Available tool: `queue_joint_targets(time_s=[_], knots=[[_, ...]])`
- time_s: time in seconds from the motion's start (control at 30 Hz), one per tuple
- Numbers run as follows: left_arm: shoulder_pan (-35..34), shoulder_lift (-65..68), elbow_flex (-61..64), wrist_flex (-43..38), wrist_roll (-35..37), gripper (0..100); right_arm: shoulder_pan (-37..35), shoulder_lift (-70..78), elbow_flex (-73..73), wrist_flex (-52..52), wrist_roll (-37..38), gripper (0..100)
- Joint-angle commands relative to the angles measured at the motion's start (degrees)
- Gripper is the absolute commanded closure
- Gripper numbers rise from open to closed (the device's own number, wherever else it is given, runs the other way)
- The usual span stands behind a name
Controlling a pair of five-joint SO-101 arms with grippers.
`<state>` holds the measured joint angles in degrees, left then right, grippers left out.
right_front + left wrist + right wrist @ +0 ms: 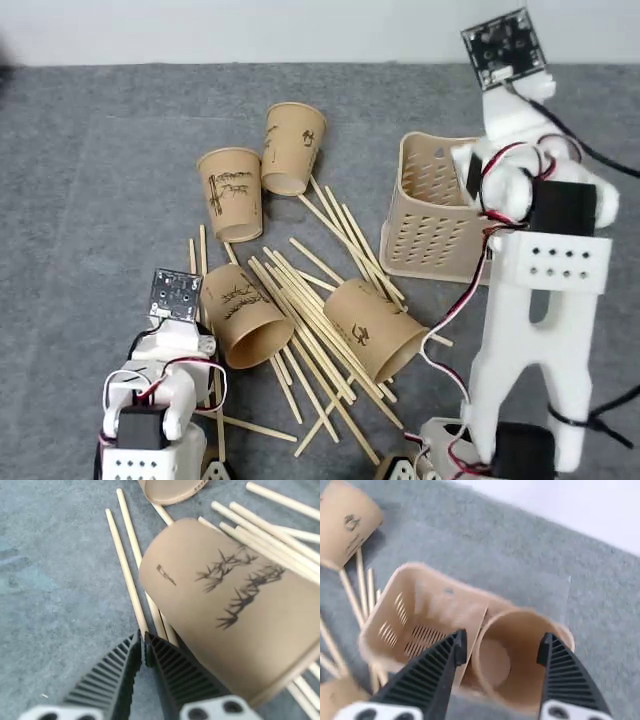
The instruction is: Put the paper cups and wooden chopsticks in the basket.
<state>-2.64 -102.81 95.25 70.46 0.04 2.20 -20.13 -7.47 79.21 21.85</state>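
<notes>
Several brown paper cups lie on the grey mat among scattered wooden chopsticks [310, 320]. In the left wrist view my left gripper [145, 642] is shut, its tips low on the mat at the end of a chopstick [127, 575], right beside a cup lying on its side [235, 605]. That cup [240, 315] lies just to the right of the left arm [165, 390]. My right gripper [502, 647] hangs open over the beige basket [420, 610]. A cup [520, 660] stands upright inside it, between the spread fingers.
Two cups [232, 190] [293, 145] lie at the back of the pile, another [375, 330] at the front near the right arm's base [540, 330]. The basket [430, 215] stands right of the pile. Bare mat stretches to the left.
</notes>
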Motion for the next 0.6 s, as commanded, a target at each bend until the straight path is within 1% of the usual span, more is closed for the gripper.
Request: queue_joint_targets(time_s=[0.0,0.03,0.07,0.17,0.3,0.4,0.47,0.57], knots=[[0.00,0.09,-5.76,-0.18,-0.79,99,-0.66,-7.52,-3.43,7.16,0.09,75.7],[0.26,0.09,-7.16,-0.53,-1.67,99,-0.66,-9.19,-3.43,8.84,0.09,75.7],[-0.18,0.09,-8.84,-0.70,-4.13,99,-0.57,-10.86,-3.43,10.77,0.26,75.7],[-0.18,0.09,-13.23,-0.26,-14.42,99,-0.31,-15.69,-3.08,16.66,0.35,75.7],[0.26,0.35,-20.97,2.90,-17.41,98,-0.13,-20.53,-2.90,23.34,0.18,75.7],[0.35,0.53,-26.24,8.70,-23.74,88,0.40,-23.52,0.18,23.52,0.18,75.7],[0.35,0.62,-29.23,12.75,-26.37,83,1.63,-25.19,4.84,23.25,0.09,75.7],[0.35,0.70,-32.13,16.00,-29.89,83,1.89,-27.47,12.31,21.05,0.09,75.7]])
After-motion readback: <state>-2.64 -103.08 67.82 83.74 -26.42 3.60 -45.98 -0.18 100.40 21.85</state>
